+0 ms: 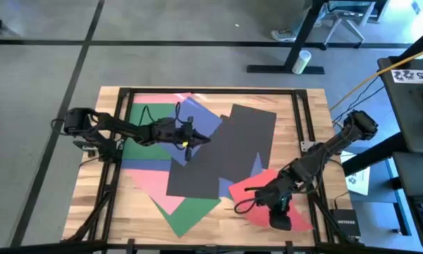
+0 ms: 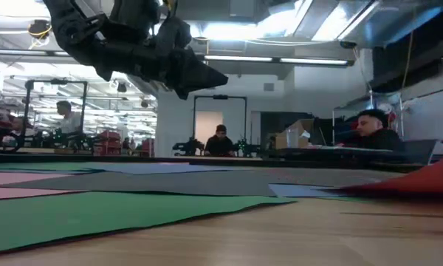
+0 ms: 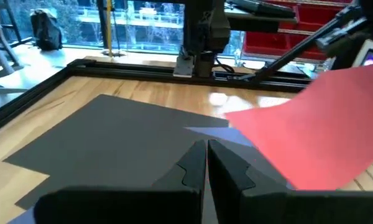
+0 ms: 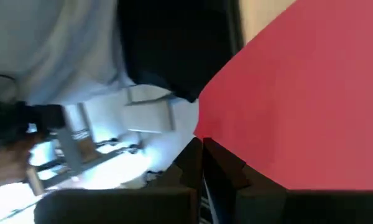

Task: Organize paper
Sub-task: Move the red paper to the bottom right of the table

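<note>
In the lower right of the high view, we see the right gripper [image 1: 278, 212] closed on a red sheet [image 1: 257, 190]. The left gripper [image 1: 194, 139], fingers together and empty, hovers above the black sheets [image 1: 225, 152] at centre.

Dark jointed arms [image 1: 127, 130], black cables

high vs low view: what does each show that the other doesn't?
Only the high view: the whole wooden table, the right gripper low over the red sheet near the table's front right, a white printed sheet off the right edge.

Only the low view: people seated in the room behind.

Both: the left gripper raised above the overlapping black sheets, plus green, pink and blue paper lying flat.
</note>
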You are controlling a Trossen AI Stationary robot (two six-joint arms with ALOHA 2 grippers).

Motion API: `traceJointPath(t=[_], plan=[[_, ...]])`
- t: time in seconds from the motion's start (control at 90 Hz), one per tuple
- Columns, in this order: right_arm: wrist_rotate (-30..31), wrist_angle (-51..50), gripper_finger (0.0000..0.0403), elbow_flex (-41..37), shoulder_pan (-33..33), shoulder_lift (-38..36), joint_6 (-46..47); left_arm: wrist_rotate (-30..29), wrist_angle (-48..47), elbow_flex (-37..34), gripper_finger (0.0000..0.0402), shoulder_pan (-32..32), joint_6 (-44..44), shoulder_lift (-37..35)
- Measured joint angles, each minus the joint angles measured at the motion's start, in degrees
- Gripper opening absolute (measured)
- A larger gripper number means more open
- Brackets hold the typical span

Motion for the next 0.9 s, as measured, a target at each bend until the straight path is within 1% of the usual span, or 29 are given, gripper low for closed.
traceJointPath(t=[0.133,0.233,0.333,0.522,0.611,0.678,0.744,0.867,0.9], plan=[[0.59,1.48,0.0003,0.00,-0.05,-0.02,3.42,0.00,-0.02,0.00,0.0000,0.10,0.19,0.00],[1.09,1.45,0.0015,0.00,-0.09,-0.02,4.00,0.04,-0.02,0.01,0.0000,0.10,0.26,0.00],[2.00,1.07,0.0042,0.00,-0.11,-0.02,5.15,0.04,-0.02,0.00,0.0000,0.10,0.29,0.00],[1.88,0.78,0.0110,-0.02,-0.11,-0.02,5.60,0.04,-0.02,0.00,0.0000,0.10,0.35,0.00],[0.66,0.51,0.0124,-0.02,-0.13,-0.02,5.44,0.04,-0.02,0.02,0.0000,0.10,0.31,0.00],[0.87,-1.99,0.0118,-0.02,-0.13,-0.02,3.77,0.04,-0.04,0.02,0.0000,0.10,0.46,0.00],[3.18,-8.33,0.0097,-0.02,-0.13,-0.02,0.19,0.04,-0.04,0.02,0.0000,0.10,0.46,0.00],[9.33,-23.45,0.0024,-0.11,-0.13,-0.02,-7.49,0.04,-0.06,0.01,0.0000,0.10,0.46,0.00],[11.03,-26.38,0.0013,-0.38,-0.13,-0.02,-8.86,0.04,-0.04,0.02,0.0000,0.10,0.46,0.00]])
